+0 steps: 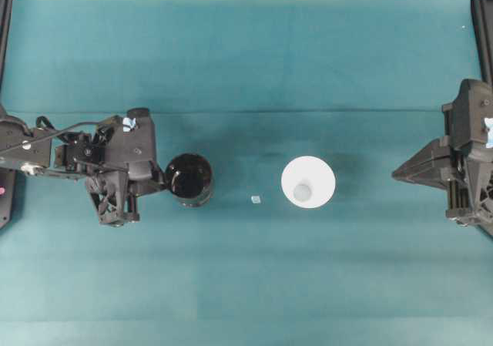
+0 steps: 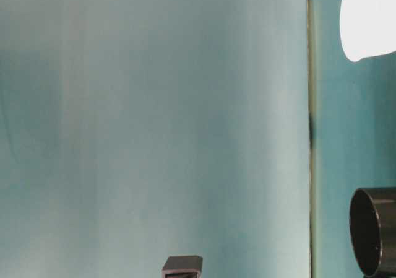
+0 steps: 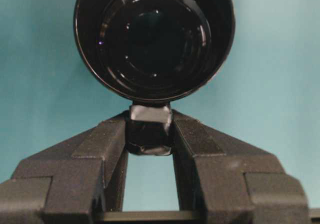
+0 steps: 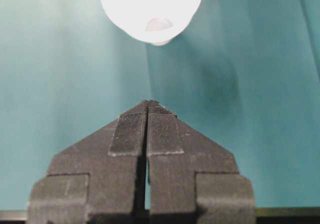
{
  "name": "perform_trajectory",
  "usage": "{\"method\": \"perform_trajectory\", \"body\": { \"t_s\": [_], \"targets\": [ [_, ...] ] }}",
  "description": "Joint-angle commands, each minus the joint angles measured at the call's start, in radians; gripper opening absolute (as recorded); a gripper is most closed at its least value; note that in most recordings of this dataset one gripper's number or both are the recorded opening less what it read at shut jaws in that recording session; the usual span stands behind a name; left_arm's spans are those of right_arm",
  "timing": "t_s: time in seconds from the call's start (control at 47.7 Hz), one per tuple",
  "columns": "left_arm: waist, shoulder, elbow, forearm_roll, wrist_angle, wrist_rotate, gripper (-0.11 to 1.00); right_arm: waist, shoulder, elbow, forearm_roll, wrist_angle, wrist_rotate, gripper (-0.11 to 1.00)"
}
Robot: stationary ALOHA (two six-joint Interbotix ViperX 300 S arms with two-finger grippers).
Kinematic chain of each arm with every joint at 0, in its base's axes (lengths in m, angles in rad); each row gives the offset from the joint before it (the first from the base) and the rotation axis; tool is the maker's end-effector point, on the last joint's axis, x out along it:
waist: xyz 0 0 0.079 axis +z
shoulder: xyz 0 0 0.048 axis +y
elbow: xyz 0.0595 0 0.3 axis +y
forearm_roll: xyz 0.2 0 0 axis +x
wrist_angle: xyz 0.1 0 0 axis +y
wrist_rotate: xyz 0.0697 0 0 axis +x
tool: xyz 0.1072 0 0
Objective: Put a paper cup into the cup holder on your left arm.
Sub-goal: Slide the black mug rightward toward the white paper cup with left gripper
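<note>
The glossy black cup holder (image 1: 189, 179) stands upright left of centre, its mouth open and nothing inside it (image 3: 154, 39). My left gripper (image 3: 149, 123) is shut on the taped knob (image 3: 149, 131) at the holder's side, and both fingers press against it. The white paper cup (image 1: 308, 182) stands upright on the cloth right of centre, apart from the holder. In the right wrist view the paper cup (image 4: 151, 9) lies well ahead of my right gripper (image 4: 148, 104), which is shut with nothing in it. That right gripper (image 1: 397, 174) sits at the far right, pointing toward the cup.
A tiny white paper scrap (image 1: 256, 199) lies on the teal cloth between holder and cup. The table-level view shows the holder (image 2: 374, 231) at lower right, the cup (image 2: 370, 18) at upper right, and a small black part (image 2: 182, 267) at the bottom edge.
</note>
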Motion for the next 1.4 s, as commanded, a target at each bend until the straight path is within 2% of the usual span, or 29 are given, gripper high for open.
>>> {"method": "perform_trajectory", "body": {
  "t_s": [0.0, 0.293, 0.922, 1.383],
  "targets": [
    [-0.003, -0.002, -0.021, 0.003, -0.009, 0.005, 0.3, -0.002, 0.005, -0.026, 0.002, 0.0, 0.006, -0.02],
    [0.0, 0.008, -0.115, 0.003, -0.015, 0.009, 0.3, -0.002, 0.005, -0.028, 0.002, 0.0, 0.006, -0.02],
    [0.005, 0.16, -0.273, 0.005, -0.025, 0.011, 0.3, -0.012, 0.003, -0.028, -0.005, 0.0, 0.005, -0.02],
    [0.012, 0.212, -0.298, 0.005, -0.046, 0.048, 0.3, -0.015, 0.005, -0.026, -0.015, 0.0, 0.005, -0.02]
  ]
}}
